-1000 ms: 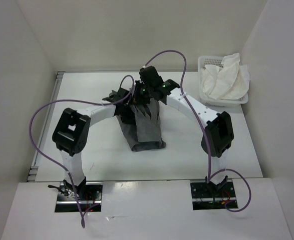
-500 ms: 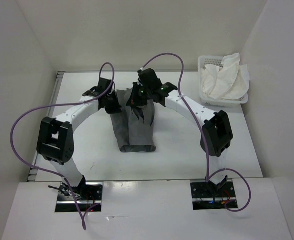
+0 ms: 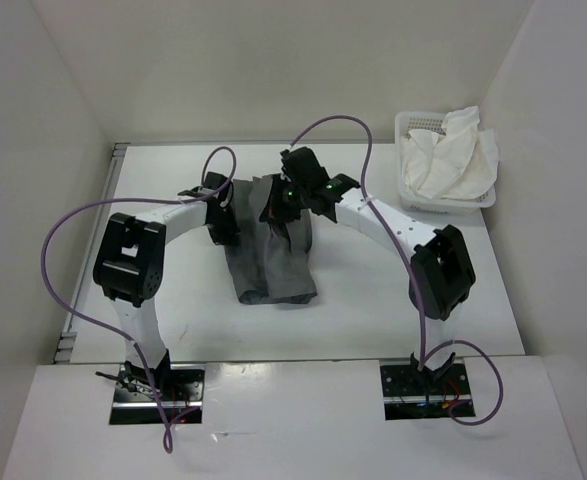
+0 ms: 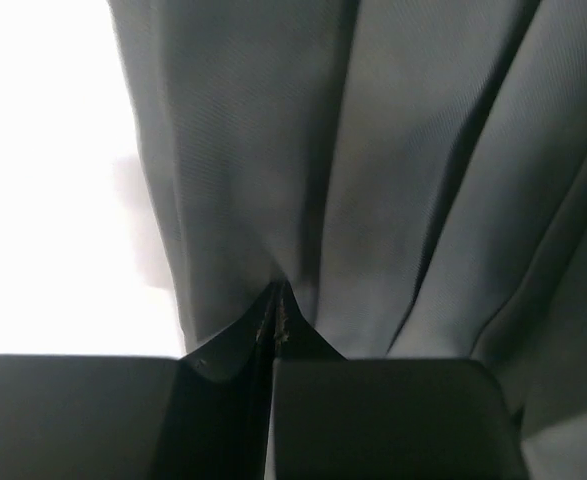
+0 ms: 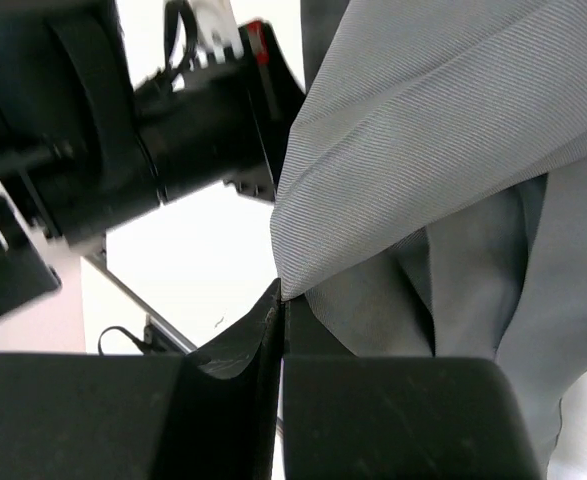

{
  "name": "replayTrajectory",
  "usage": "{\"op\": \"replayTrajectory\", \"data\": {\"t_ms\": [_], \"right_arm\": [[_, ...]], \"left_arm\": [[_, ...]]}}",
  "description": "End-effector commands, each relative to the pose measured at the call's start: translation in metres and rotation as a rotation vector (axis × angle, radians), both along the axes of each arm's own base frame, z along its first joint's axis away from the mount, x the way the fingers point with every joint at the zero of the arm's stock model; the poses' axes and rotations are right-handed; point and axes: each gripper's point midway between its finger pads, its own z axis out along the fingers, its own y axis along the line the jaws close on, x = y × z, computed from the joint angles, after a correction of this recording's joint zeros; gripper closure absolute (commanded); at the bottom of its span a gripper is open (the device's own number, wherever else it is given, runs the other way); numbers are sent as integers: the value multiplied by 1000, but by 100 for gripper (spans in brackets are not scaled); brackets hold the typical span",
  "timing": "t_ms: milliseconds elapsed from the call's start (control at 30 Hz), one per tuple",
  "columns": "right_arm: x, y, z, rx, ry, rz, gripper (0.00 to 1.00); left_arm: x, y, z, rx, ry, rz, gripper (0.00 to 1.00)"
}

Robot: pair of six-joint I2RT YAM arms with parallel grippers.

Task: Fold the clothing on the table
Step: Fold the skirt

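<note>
Clothing [image 3: 273, 268], plain grey, is gripped by right pincer [image 5: 281, 292], clamped tight on its fabric; left pincer is shut, empty, against it.

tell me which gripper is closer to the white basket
Right. The right gripper pinches the clothing mid-table, left of the basket. The left gripper touches the same clothing farther left, beyond the right one.

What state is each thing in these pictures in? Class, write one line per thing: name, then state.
left gripper: shut, empty, against the clothing
right gripper: shut on the clothing
clothing: creased, pinched by the right gripper, near end lying on the table
basket: upright, holding white cloth
white cloth: crumpled, spilling over the basket's rim
</note>
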Motion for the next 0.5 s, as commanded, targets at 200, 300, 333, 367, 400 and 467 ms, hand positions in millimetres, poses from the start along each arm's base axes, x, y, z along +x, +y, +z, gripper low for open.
{"op": "replayTrajectory", "data": {"t_ms": [200,300,333,367,400,467], "right_arm": [[7,-13,74,137,-144,17,100],[5,-5,92,180,-159,56,100],[5,-1,97,199,-161,76,100],[5,2,90,200,-138,78,100],[6,3,85,194,-131,77,100],[9,12,81,222,-111,95,100]], "left_arm": [[-10,-3,-35,-22,72,-19,100],[-10,-3,-35,-22,72,-19,100],[-9,-3,-32,-24,63,-20,100],[-9,-3,-32,-24,63,-20,100],[-9,-3,-32,-24,63,-20,100],[-8,-4,-28,-27,54,-20,100]]}}
